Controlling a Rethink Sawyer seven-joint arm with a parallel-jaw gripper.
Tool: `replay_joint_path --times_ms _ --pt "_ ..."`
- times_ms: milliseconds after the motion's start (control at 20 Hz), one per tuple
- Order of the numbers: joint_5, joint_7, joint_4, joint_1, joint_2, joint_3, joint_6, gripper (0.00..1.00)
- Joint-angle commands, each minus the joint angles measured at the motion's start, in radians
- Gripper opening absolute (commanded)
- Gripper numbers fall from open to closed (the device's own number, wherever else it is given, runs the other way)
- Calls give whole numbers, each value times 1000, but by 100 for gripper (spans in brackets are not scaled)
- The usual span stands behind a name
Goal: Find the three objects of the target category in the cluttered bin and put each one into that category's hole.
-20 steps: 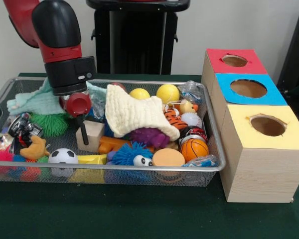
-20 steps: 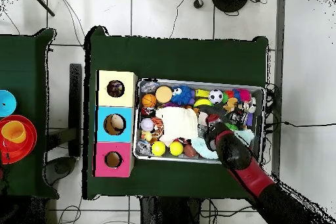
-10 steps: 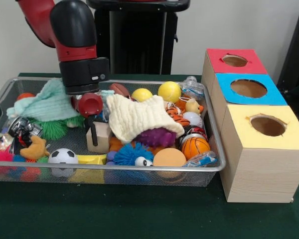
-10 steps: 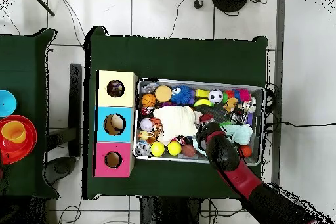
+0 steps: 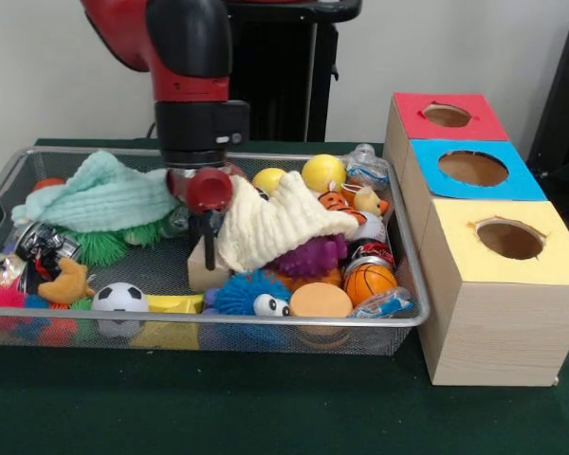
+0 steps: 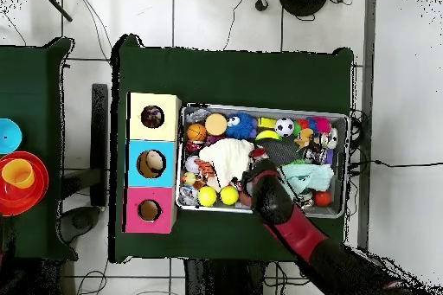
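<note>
The wire mesh bin (image 5: pixel 266 324) is full of toys. My gripper (image 5: pixel 209 248) reaches down into its middle, against a wooden block (image 5: pixel 199 273) and the left edge of the cream waffle towel (image 5: pixel 277 223); it holds nothing that I can see. A whitish-grey wrinkly wad (image 5: pixel 364 168) lies in the bin's far right corner. Another crinkled wad with blue marks (image 5: pixel 386 305) lies at the near right corner. The yellow-topped box's hole (image 5: pixel 509 239) is nearest the camera, right of the bin. In the overhead view the gripper (image 6: pixel 257 170) is mid-bin and the yellow box's hole (image 6: pixel 152 117) is at the left.
The mint waffle towel (image 5: pixel 100 197) lies left of the gripper over a green spiky ball. Balls, a basketball (image 5: pixel 370 282) and a blue fuzzy toy (image 5: pixel 251 294) crowd the bin. The blue-topped box (image 5: pixel 472 169) and the red-topped box (image 5: pixel 446 116) stand behind the yellow one.
The arm has swept right across the bin in the front view, pushing the wooden block and bunching the cream towel to the right. The mint towel has spread out at the left.
</note>
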Motion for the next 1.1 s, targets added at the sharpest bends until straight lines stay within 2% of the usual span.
replay_joint_path --times_ms 50,250,350,400,450,550,850,950,1050,1100 --pt "123 162 236 265 -105 -124 267 100" --pt "89 66 233 283 -176 -223 394 100" --pt "-7 -1 215 208 -152 -283 391 100" --pt "-25 -13 209 211 -166 -301 410 100" --pt "-66 -34 191 183 -139 -316 396 100" --pt "-112 -57 160 170 -133 -345 411 100" --pt "-206 -57 123 199 -185 -428 469 100" --pt "-245 -68 67 179 -142 -445 460 100" --pt "-284 -67 46 171 -130 -446 447 100" --pt "-307 -81 7 144 -102 -445 449 100"
